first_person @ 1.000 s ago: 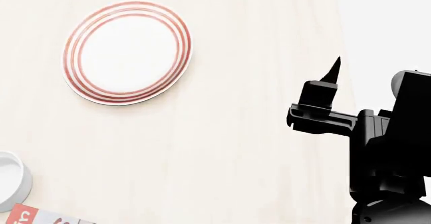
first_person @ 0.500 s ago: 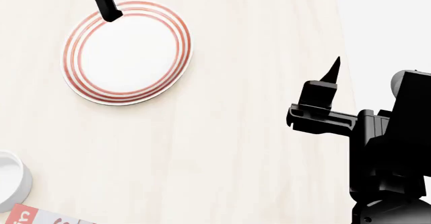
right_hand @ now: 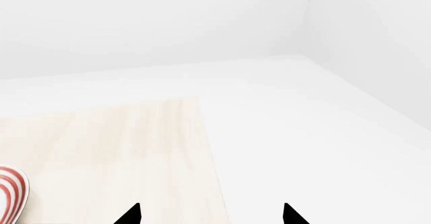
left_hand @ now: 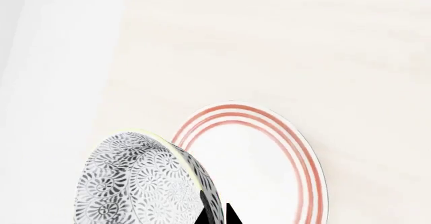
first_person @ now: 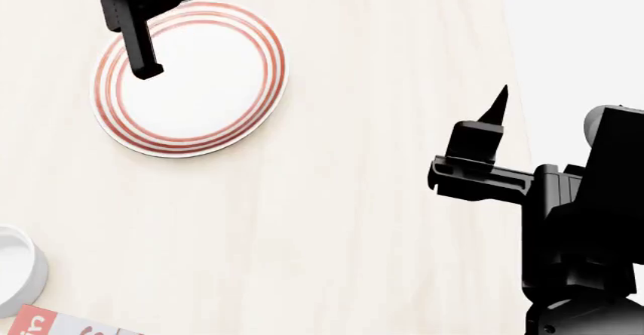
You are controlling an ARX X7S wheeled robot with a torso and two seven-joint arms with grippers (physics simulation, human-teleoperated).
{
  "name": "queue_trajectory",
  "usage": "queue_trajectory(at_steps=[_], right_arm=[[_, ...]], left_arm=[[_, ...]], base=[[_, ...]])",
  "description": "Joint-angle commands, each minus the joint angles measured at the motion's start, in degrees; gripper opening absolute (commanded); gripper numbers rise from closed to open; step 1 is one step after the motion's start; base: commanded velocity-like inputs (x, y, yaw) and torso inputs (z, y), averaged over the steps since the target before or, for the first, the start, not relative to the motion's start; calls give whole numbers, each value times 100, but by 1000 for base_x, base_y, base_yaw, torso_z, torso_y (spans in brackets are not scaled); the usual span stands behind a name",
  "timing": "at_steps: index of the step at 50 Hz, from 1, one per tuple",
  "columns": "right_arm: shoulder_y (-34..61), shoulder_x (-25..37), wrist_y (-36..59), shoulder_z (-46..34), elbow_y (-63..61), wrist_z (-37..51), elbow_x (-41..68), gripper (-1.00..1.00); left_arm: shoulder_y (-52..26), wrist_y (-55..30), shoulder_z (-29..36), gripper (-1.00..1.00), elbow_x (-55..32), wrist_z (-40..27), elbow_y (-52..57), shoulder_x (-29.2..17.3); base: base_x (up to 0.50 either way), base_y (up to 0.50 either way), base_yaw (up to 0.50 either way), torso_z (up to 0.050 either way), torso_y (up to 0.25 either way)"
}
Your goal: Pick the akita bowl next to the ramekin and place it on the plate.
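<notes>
L end effector [left_hand: 217, 215] grips akita bowl [left_hand: 145, 183] rim, above plate [left_hand: 269, 168].

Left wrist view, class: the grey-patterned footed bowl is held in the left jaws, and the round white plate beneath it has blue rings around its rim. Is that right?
Not quite. The rings on the round white plate are red, not blue, as the left wrist view shows. The rest holds: the grey-patterned footed bowl is held in the left jaws, above the plate's edge.
</notes>
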Motion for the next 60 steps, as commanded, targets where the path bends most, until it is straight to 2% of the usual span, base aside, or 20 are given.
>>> queue_trajectory(at_steps=[1,18,37,45,60], right_arm=[[26,-98,9,122,19,-87,-66,100],[-6,-80,-95,75,70,-115,-111,100],[9,-52,-86,70,49,-77,-63,100],[21,-49,-82,65,55,-59,-43,100],[21,-37,-92,65,59,-38,-6,100]], left_arm=[[-59,-288,-69,-100,-30,322,683,-90],[-92,-546,112,-100,-16,464,951,-271],[34,-670,154,-100,30,318,1014,-344],[55,-529,160,-100,151,264,724,-218],[452,-42,190,-100,406,146,-507,271]], base=[[0,0,0,0,0],[0,0,0,0,1],[0,0,0,0,0],[0,0,0,0,1],[0,0,0,1,0]])
